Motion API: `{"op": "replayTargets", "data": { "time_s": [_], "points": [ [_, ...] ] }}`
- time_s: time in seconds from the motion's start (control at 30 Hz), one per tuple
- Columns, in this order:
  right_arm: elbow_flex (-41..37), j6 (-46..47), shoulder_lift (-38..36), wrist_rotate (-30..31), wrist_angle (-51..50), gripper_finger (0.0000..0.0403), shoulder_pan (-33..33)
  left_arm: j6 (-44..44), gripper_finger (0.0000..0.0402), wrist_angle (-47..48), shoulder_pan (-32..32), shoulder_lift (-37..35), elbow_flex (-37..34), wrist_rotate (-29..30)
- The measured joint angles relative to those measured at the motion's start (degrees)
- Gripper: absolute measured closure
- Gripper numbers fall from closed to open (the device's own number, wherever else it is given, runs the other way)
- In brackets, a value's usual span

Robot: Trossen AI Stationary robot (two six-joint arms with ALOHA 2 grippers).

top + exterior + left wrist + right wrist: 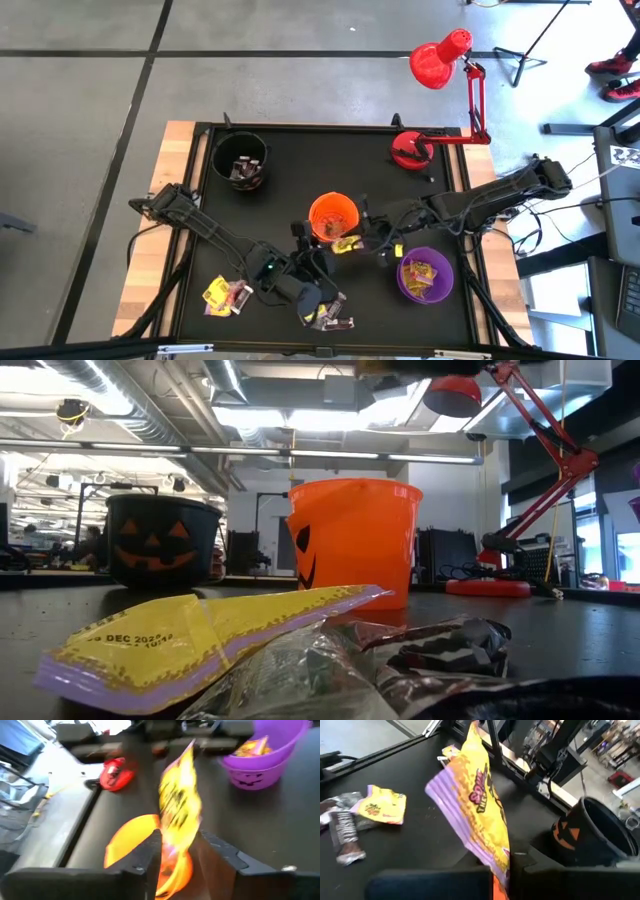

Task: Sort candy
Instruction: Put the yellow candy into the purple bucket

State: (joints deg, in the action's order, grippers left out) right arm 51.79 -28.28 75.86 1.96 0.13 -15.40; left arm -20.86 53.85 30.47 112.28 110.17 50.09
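Nearest cam (low view): yellow candy packet (pixel 200 640) w/ purple edge lies flat on the black mat, date print showing; crumpled silvery/dark wrappers (pixel 400 660) just beside it, touching.
Yellow candy in handoff (pixel 480 810): held upright, pinched at its lower end betw. right gripper's fingers; same packet seen in left wrist view (pixel 180 810), its lower end betw. left gripper's fingers.
Right gripper (pixel 352 241): clenched on the yellow packet, just beside the orange cup, on its purple-cup side.
Left gripper (pixel 318 262): jaws partly apart around the packet's lower end; can't tell if still gripping or let go. Sits just below the orange cup in high view, close to right gripper.
Orange cup (pixel 333 217): mid-mat, upright, jack-o'-lantern face; contents hard to make out.
Purple cup (pixel 425 276): right side of mat, near the front edge; yellow candies inside.
Black cup (pixel 240 160): far left corner of mat, dark wrapped candies inside; well apart from both grippers.
Loose candy, left pile (pixel 226 295): yellow + dark pieces on mat, near the left arm's forearm.
Loose candy, front pile (pixel 330 318): dark/silvery pieces at the front edge, near left gripper, not touching it.
Red lamp (pixel 440 62): base on the mat's far right corner, head hanging past the table's far edge.
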Motion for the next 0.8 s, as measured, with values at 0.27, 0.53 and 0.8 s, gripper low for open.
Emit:
{"op": "replayTargets", "data": {
  "time_s": [0.27, 0.53, 0.8],
  "points": [
    [0.0, 7.6, -12.6, -6.9, -15.4, 0.0381, 0.0, -1.3, 0.0263, 5.4, 3.1, -3.4, 0.0, 8.0],
    [0.0, 16.8, -22.8, -13.0, -34.0, 0.038, 0.0, -30.8, 0.0263, 27.6, 4.2, -8.3, -9.1, 14.0],
    [0.0, 22.4, -24.4, -13.7, -42.0, 0.038, -5.4, -32.1, 0.0264, 0.9, 5.3, -21.4, -34.7, 11.5]
  ]
}}
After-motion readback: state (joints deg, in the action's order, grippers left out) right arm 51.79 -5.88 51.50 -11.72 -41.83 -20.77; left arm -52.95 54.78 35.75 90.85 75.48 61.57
